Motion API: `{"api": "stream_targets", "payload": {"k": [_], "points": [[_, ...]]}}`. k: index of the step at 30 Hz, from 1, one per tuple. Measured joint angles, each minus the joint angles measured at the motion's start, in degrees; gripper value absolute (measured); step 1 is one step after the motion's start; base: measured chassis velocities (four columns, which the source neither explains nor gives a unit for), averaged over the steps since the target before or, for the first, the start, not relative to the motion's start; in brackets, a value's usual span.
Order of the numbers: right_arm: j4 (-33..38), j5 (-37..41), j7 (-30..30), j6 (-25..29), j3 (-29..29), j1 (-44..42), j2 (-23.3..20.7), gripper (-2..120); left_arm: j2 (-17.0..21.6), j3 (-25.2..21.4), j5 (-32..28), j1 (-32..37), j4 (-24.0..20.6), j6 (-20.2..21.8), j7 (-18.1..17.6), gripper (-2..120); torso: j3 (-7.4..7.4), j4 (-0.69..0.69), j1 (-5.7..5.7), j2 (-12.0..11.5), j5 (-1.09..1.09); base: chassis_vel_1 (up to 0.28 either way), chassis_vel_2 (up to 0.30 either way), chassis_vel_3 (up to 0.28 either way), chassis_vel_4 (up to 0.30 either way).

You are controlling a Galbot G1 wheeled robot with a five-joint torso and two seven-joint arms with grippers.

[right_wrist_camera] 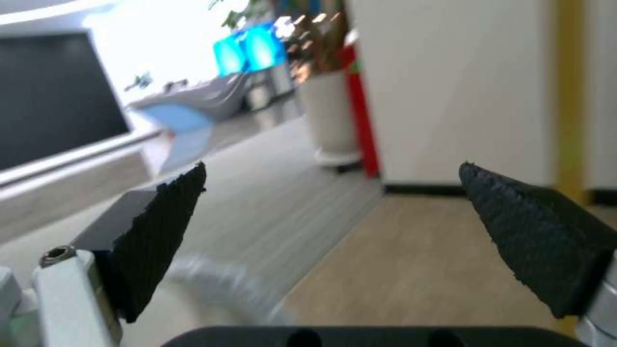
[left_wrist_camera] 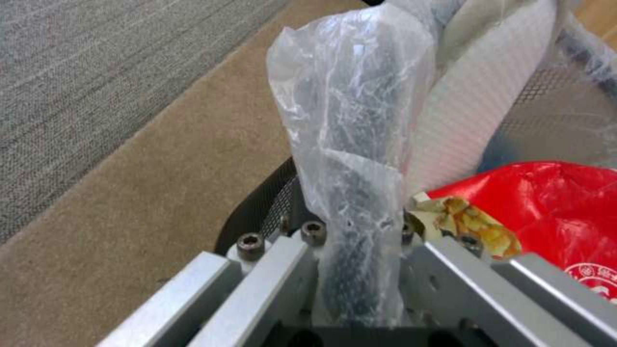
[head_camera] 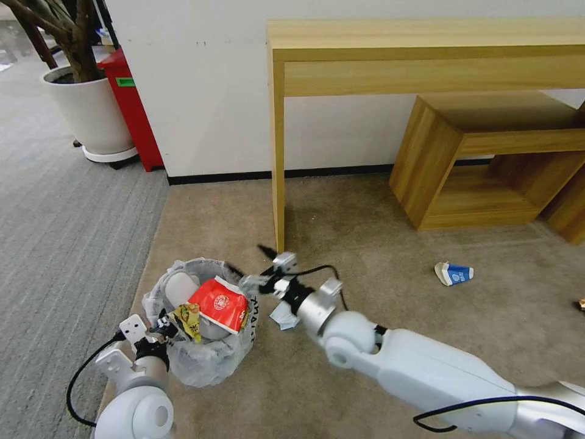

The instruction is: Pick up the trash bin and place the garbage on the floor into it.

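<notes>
left gripper (head_camera: 159,329) has the bin (head_camera: 207,360) by its near rim, jaws clamped over the rim and the plastic liner (left_wrist_camera: 350,144) bunched there, and that pinch looks like what keeps the bin's mouth facing up and within the other arm's reach. the bin sits low at the front left of the beige carpet (head_camera: 365,244), just beside the seam with the grey striped carpet (head_camera: 67,231). it's already loaded: a red snack bag (head_camera: 219,303) lies across the top, a yellow wrapper (head_camera: 189,318) by the clamp, something white (head_camera: 180,286) behind. right gripper (head_camera: 250,262) hangs just over the bin's far edge, fingers spread wide with nothing between them, black pads (right_wrist_camera: 167,231) well apart, so i'd say it has nothing left to hold there. a pale scrap (head_camera: 283,317) lies on the carpet just under that wrist, near the bin. farther right, well apart, the blue-white cup (head_camera: 453,273) lies on its side near the low wooden stand (head_camera: 481,158), and a small bit (head_camera: 581,303) shows at the right edge. so there is litter left to gather, by the look of it.
</notes>
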Motion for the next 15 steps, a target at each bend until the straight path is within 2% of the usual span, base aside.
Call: {"api": "stream_targets", "payload": {"k": [2, 4, 6, 10, 15], "points": [[1.11, 0.07, 0.35, -0.50, 5.10, -2.04, -0.96, 100, 0.00, 0.05, -0.02, -0.03, 0.03, -0.07, 0.00, 0, 0.00, 0.00, 0.00, 0.00, 0.00, 0.000, 0.000, 0.000, 0.000], [1.39, 0.20, 0.56, -0.69, 6.55, -2.68, -1.22, 100, 0.00, 0.04, -0.03, -0.03, 0.03, -0.11, 0.01, 0, 0.00, 0.00, 0.00, 0.00, 0.00, 0.000, 0.000, 0.000, 0.000], [2.08, 0.72, 1.06, -1.61, 11.25, -5.07, -2.20, 100, 0.00, -0.17, -0.05, 0.05, -0.12, -0.28, 0.02, 0, 0.00, 0.01, 0.00, 0.00, 0.00, 0.000, 0.000, 0.000, 0.000], [2.28, 1.16, 1.93, -2.47, 13.95, -7.12, -2.88, 100, 0.00, -0.27, -0.07, 0.07, -0.20, -0.31, 0.03, 0, 0.00, 0.01, 0.00, 0.00, 0.00, 0.000, 0.000, 0.000, 0.000], [1.73, 3.74, 6.95, -6.22, 17.40, -11.93, -3.14, 100, 0.00, -0.27, -0.07, 0.12, -0.31, -0.44, 0.07, 0, 0.00, 0.00, 0.00, 0.00, 0.00, 0.000, 0.000, 0.000, 0.000]]}}
